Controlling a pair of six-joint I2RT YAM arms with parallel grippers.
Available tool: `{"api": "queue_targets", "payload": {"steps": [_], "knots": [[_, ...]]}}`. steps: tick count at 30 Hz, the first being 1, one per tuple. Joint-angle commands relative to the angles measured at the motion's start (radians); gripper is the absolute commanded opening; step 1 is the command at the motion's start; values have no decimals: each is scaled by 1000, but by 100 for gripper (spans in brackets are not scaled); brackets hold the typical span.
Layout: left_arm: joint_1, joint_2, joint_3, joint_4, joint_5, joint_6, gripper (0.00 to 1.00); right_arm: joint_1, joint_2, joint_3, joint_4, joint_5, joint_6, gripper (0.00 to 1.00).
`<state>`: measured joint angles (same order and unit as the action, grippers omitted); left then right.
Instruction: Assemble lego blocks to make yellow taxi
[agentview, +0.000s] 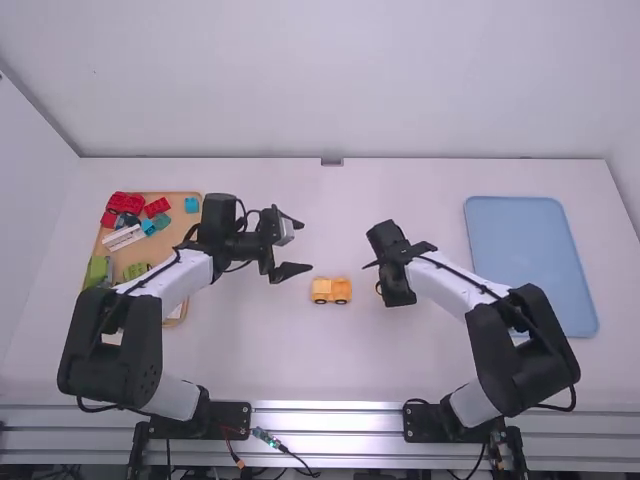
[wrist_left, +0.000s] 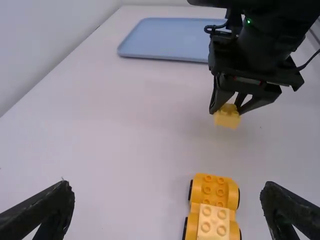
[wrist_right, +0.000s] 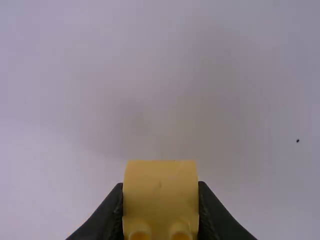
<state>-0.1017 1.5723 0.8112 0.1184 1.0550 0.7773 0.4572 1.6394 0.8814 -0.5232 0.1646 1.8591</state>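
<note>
The orange-yellow wheeled car body (agentview: 331, 290) stands on the table between the arms; its studded top faces up in the left wrist view (wrist_left: 213, 200). To its upper left in the high view is my left gripper (agentview: 297, 248), spread wide with nothing held, its fingers at both sides of the left wrist view (wrist_left: 167, 207). My right gripper (agentview: 380, 277) is just right of the car body, closed on a small yellow block (wrist_right: 160, 195). In the right wrist view the right gripper (wrist_right: 160, 210) pinches that block from both sides, above the table.
At the left, a wooden tray (agentview: 181, 198) carries red, blue, green and white blocks, partly behind the left arm. A blue tray (agentview: 530, 260) lies at the right, beyond the right arm. Bare table (agentview: 330, 210) stretches behind the car body.
</note>
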Motion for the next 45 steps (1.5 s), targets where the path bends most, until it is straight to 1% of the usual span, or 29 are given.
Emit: {"api": "queue_targets", "payload": {"steps": [1,11,18,22,27,28,30,33,34,36,37,38,39,40,41,42,43,45], "knots": [[3,-25,-14,-1,29,-3,99,-11,-5,-7,1,42,18,0],[3,-25,-14,-1,29,-3,99,-72,104,-3,75,-54,-31,0],[3,-25,-14,-1,29,-3,99,-68,111,-5,82,-51,-23,0],[3,-25,-14,-1,29,-3,99,-43,133,-6,104,-56,-23,0],[3,-25,-14,-2,29,-3,99,-43,139,-6,115,-68,-23,0],[3,-25,-14,-2,29,-3,99,-42,139,-6,117,-72,-23,6],[3,-25,-14,-1,29,-3,99,-49,139,-6,117,-92,-24,12],[3,-25,-14,-2,30,-3,99,-55,139,-6,114,-106,-23,19],[3,-25,-14,-1,29,-3,99,-55,139,-6,114,-109,-24,24],[3,-25,-14,-2,30,-3,99,-56,139,-6,113,-108,-24,26],[3,-25,-14,-2,29,-4,99,-56,139,-6,113,-108,-23,31],[3,-25,-14,-2,29,-4,99,-56,139,-6,113,-108,-23,32],[3,-25,-14,-2,29,-3,99,-57,139,-6,114,-108,-23,35],[3,-25,-14,-2,29,-3,99,-57,139,-6,114,-108,-24,43],[3,-25,-14,-2,30,-4,99,-57,139,-6,114,-109,-23,54],[3,-25,-14,-2,30,-4,99,-57,139,-6,113,-109,-24,58],[3,-25,-14,-2,29,-3,99,-57,139,-6,113,-113,-24,58],[3,-25,-14,-2,29,-3,99,-57,139,-6,115,-117,-23,66]]}}
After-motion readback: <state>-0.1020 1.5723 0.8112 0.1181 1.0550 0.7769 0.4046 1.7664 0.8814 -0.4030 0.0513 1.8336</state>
